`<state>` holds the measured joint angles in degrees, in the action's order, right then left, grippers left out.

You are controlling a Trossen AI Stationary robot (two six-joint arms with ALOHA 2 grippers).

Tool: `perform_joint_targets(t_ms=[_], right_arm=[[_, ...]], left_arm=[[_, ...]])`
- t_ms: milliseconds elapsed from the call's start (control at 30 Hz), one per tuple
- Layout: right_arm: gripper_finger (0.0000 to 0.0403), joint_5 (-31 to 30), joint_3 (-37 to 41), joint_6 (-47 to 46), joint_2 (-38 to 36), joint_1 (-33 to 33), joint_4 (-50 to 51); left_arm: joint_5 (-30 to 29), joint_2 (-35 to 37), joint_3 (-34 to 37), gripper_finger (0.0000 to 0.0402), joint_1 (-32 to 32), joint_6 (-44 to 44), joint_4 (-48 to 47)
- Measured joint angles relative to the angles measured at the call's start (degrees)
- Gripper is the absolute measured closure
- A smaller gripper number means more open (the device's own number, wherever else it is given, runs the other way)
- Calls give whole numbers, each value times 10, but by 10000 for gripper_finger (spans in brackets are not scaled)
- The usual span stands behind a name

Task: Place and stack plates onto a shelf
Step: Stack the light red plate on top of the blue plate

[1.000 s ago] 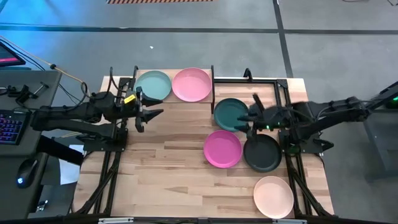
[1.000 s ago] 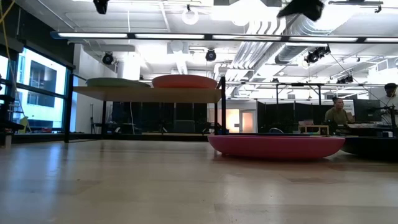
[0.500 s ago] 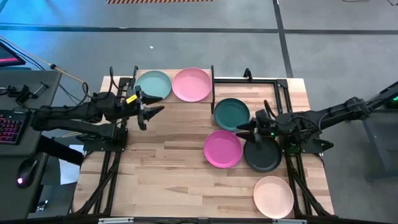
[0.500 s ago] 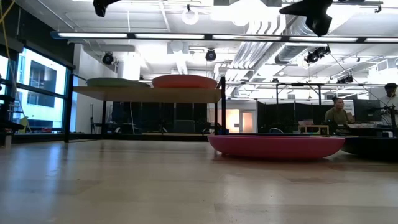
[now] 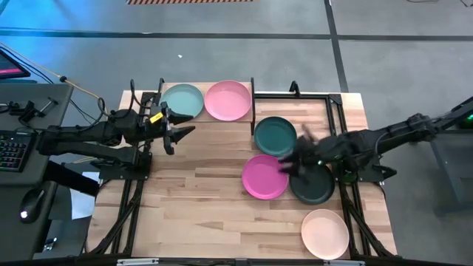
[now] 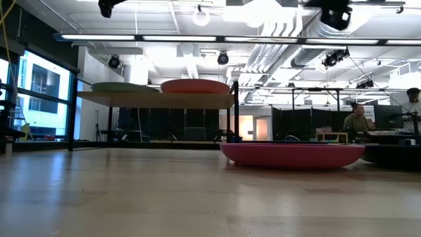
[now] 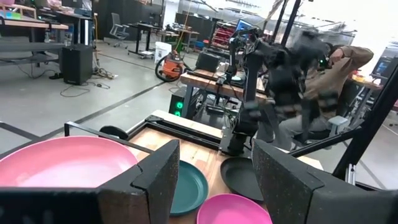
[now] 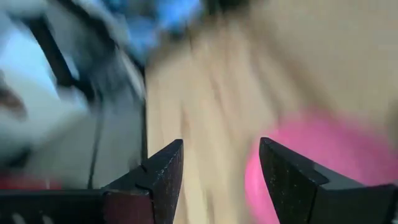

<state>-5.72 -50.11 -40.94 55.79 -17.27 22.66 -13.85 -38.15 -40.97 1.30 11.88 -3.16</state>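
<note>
The pale teal plate (image 5: 182, 100) and the light pink plate (image 5: 228, 100) sit side by side on the shelf (image 6: 131, 99) at the table's far left. On the tabletop lie the dark teal plate (image 5: 275, 135), the magenta plate (image 5: 264, 177), the black plate (image 5: 312, 185) and the peach plate (image 5: 325, 233). My right gripper (image 5: 288, 164) hovers open, blurred, between the magenta and black plates; its wrist view shows the magenta plate (image 8: 323, 162) ahead. My left gripper (image 5: 177, 133) waits open, just near of the shelf.
Black metal posts (image 5: 253, 92) flank the shelf, and a black frame (image 5: 318, 94) runs along the far right of the table. Bare wood lies across the near left of the tabletop (image 5: 192, 207). A person (image 6: 358, 117) sits in the room beyond.
My right gripper has swung from above the dark teal plate toward the table's near edge, ending over the gap between the magenta and black plates, still open. It is moving fast enough to blur. No plate has moved.
</note>
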Motion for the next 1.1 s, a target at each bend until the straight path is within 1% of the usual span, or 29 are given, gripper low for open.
perform_joint_targets(t_ms=[100, 167, 233, 267, 367, 467, 567, 633, 800, 1033, 1100], right_arm=[[210, 75, -56, -42, 67, -41, 159], [210, 109, -72, -71, 106, -77, 244], [210, 123, -71, -103, 139, -118, 299], [210, 128, -65, -123, 150, -138, 308], [210, 142, -32, -191, 174, -198, 313], [210, 151, 6, -282, 180, -251, 303], [210, 167, 51, -401, 181, -292, 296], [210, 185, 77, -452, 181, -311, 270], [210, 199, 117, -497, 181, -338, 199], [210, 195, 126, -534, 181, -342, 249], [210, 194, 126, -532, 181, -342, 249]], left_arm=[[0, 0, 0, 212, 0, 0, 0], [2, 0, 0, 212, 0, 0, 0], [2, 0, 0, 212, 0, 0, 0], [2, 0, 0, 212, 0, 0, 0], [2, 0, 0, 212, 0, 0, 0], [2, 0, 0, 212, 0, 0, 0], [2, 0, 0, 212, 0, 0, 0], [2, 0, 0, 212, 0, 0, 0], [2, 0, 0, 212, 0, 0, 0], [2, 0, 0, 212, 0, 0, 0], [2, 0, 0, 212, 0, 0, 0]])
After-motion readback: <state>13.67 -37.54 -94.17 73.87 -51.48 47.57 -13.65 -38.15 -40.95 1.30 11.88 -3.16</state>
